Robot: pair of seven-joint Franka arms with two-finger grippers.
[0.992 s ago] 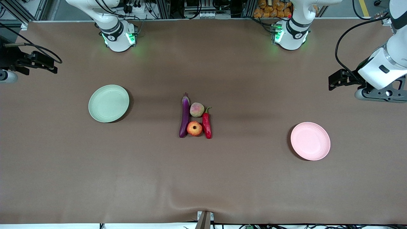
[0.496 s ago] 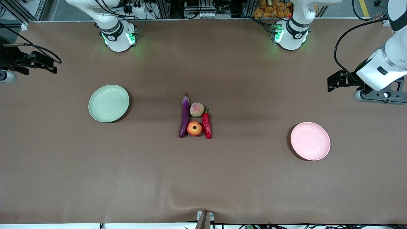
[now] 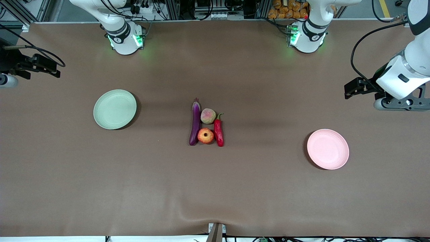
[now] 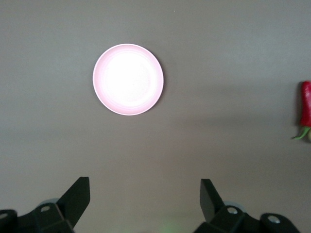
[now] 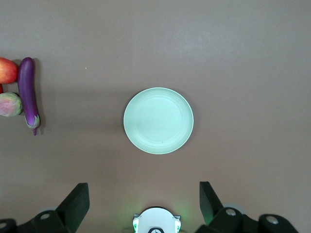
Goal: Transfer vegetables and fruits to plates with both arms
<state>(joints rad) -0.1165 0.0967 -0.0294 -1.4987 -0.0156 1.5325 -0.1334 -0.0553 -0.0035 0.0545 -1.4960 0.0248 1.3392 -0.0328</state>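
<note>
The purple eggplant (image 3: 195, 122), peach (image 3: 208, 116), red chili (image 3: 218, 131) and pomegranate (image 3: 205, 135) lie bunched together mid-table. The green plate (image 3: 115, 109) sits toward the right arm's end and the pink plate (image 3: 328, 149) toward the left arm's end; nothing lies on either. My left gripper (image 3: 401, 102) is open and empty, high over the table's end near the pink plate (image 4: 128, 79). Its own view shows the gripper (image 4: 144, 182) and the chili (image 4: 305, 109). My right gripper (image 3: 5, 80) is open and empty, high above the green plate (image 5: 158, 120). Its own view shows the gripper (image 5: 144, 185), eggplant (image 5: 28, 94), pomegranate (image 5: 7, 70) and peach (image 5: 9, 104).
Both arm bases, the right arm's base (image 3: 126, 38) and the left arm's base (image 3: 305, 37), stand at the table's edge farthest from the front camera. The brown table cloth has a wrinkle (image 3: 201, 215) near the front edge, by a metal clamp (image 3: 216, 232).
My left gripper has shifted slightly toward the table's middle and the pink plate. The right arm and all the objects have not moved.
</note>
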